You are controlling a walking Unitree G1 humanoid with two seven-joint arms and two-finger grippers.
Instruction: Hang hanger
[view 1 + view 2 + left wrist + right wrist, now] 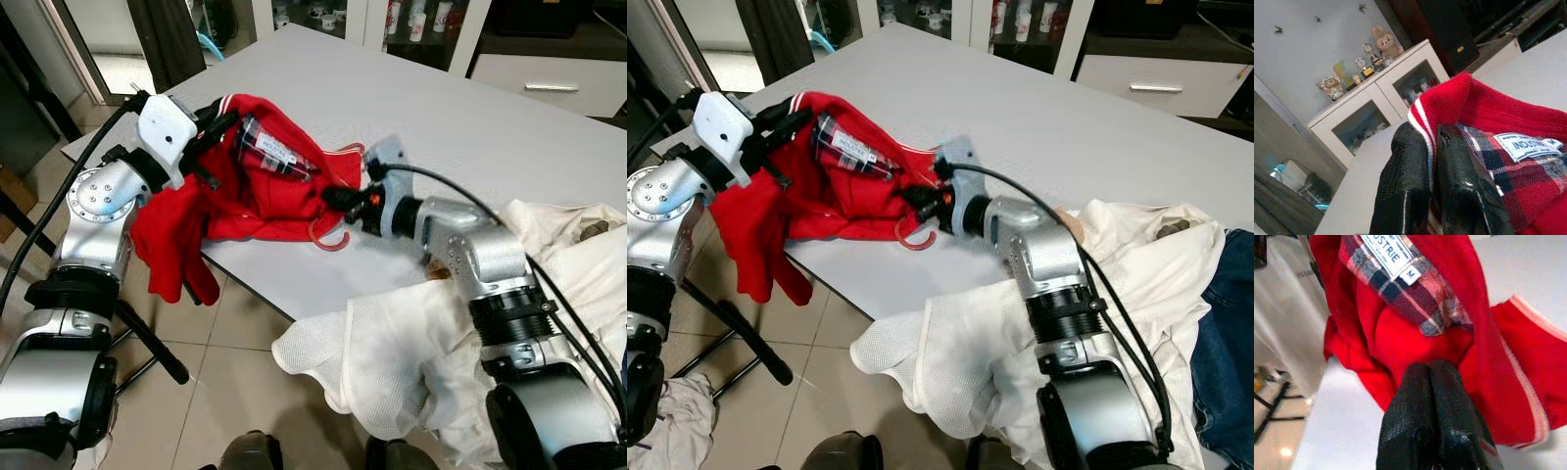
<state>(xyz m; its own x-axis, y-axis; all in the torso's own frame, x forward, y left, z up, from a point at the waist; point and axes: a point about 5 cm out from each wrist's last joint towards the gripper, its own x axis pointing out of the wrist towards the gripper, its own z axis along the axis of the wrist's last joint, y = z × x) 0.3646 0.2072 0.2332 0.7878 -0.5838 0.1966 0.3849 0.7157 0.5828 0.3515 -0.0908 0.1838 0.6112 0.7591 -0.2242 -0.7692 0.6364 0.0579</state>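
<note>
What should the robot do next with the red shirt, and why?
Probably push the red hanger a little deeper into the red shirt. The left gripper pinches the collar and holds it up off the white table, while the right gripper, fingers together, sits at the shirt's opening. The hanger's hook pokes out past the near edge of the shirt, so it seems only partly in.

The sweater (pixel 245 196) lies on the table (pixel 441 108) at its near left edge, partly hanging over. The white garment (pixel 392 362) lies to its right.
</note>
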